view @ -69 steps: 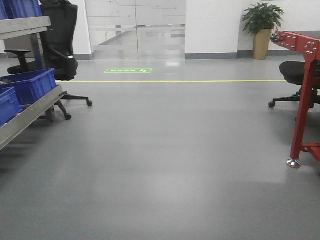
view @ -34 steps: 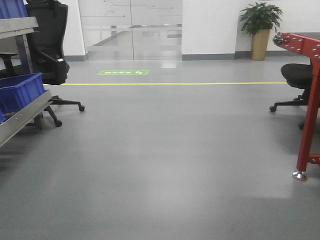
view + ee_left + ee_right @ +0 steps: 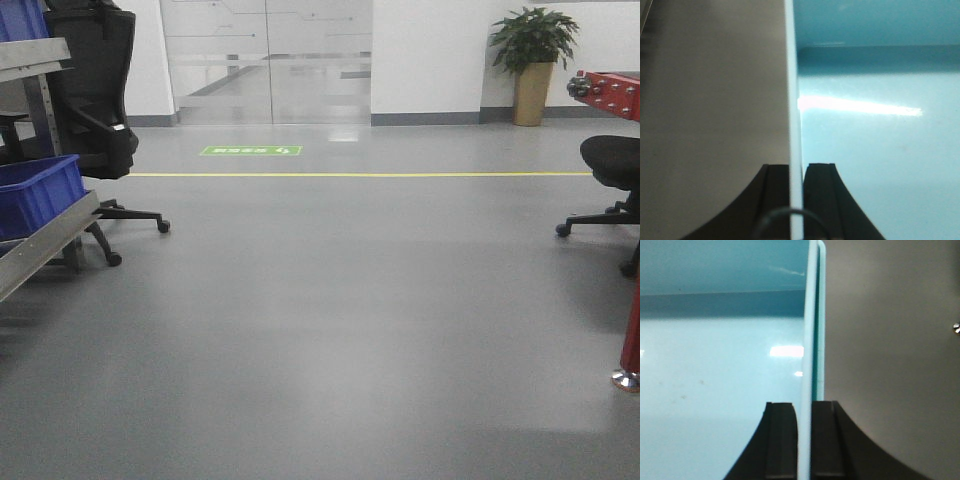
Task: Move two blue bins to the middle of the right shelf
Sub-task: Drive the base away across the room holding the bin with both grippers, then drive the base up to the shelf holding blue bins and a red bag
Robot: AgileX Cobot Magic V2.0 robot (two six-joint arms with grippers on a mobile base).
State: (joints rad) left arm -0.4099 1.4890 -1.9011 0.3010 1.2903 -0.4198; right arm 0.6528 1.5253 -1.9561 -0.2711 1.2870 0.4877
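Left hand (image 3: pixel 796 200) clenched on the side wall of a pale blue bin (image 3: pixel 880 125), its basin to that hand's right; right hand (image 3: pixel 805 440) likewise grips the opposite wall.

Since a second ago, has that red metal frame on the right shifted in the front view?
Yes. The red metal frame now sits further right, nearly out of view, relative to the yellow floor line; likely the camera moved.
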